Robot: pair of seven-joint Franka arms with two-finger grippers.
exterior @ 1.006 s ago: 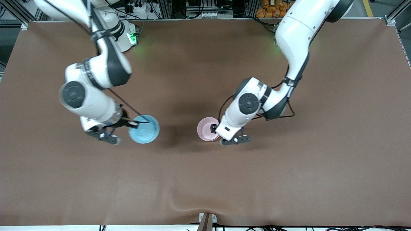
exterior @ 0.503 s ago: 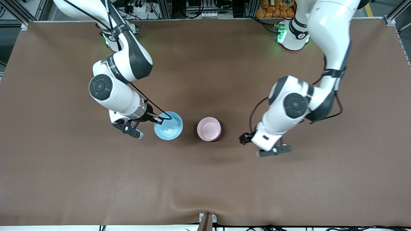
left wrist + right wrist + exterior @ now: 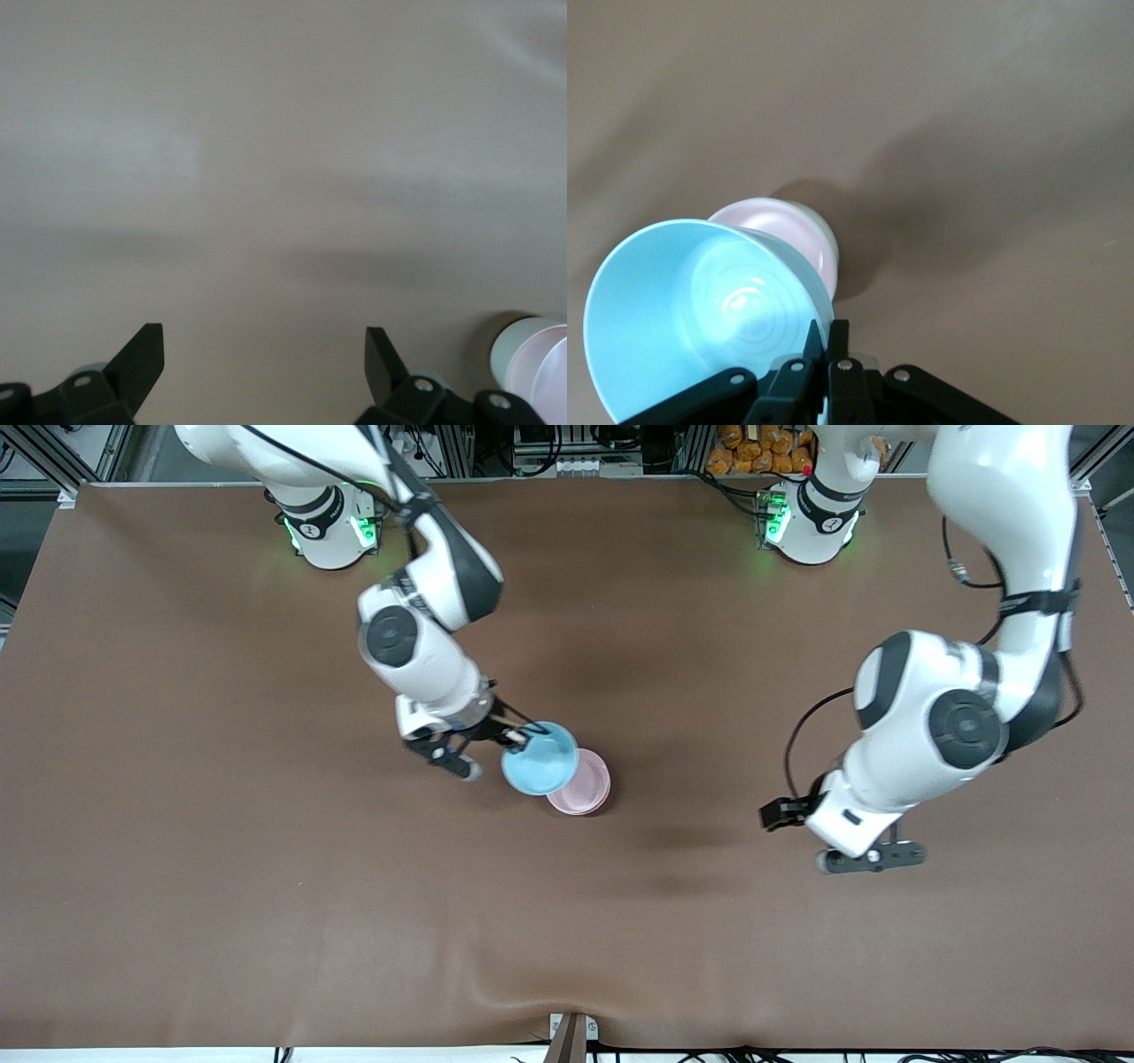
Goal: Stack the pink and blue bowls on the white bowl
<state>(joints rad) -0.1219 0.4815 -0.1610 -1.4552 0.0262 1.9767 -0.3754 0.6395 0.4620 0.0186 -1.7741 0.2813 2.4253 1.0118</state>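
My right gripper (image 3: 518, 735) is shut on the rim of the light blue bowl (image 3: 540, 760) and holds it in the air, tilted, partly over the pink bowl (image 3: 585, 786). In the right wrist view the shut fingers (image 3: 827, 332) pinch the blue bowl's (image 3: 700, 319) rim, with the pink bowl (image 3: 793, 232) just past it. The pink bowl sits nested in the white bowl (image 3: 833, 257), whose pale wall shows under the pink rim. My left gripper (image 3: 780, 813) is open and empty above bare table toward the left arm's end; its fingers (image 3: 264, 354) stand wide apart, with the stack (image 3: 532, 354) at the view's edge.
The brown table cloth (image 3: 266, 921) has a fold at its front edge. The two arm bases (image 3: 328, 531) stand along the table's back edge.
My right gripper carried the blue bowl across toward the pink bowl and now overlaps it. My left gripper let go of the pink bowl and drew away toward the left arm's end.
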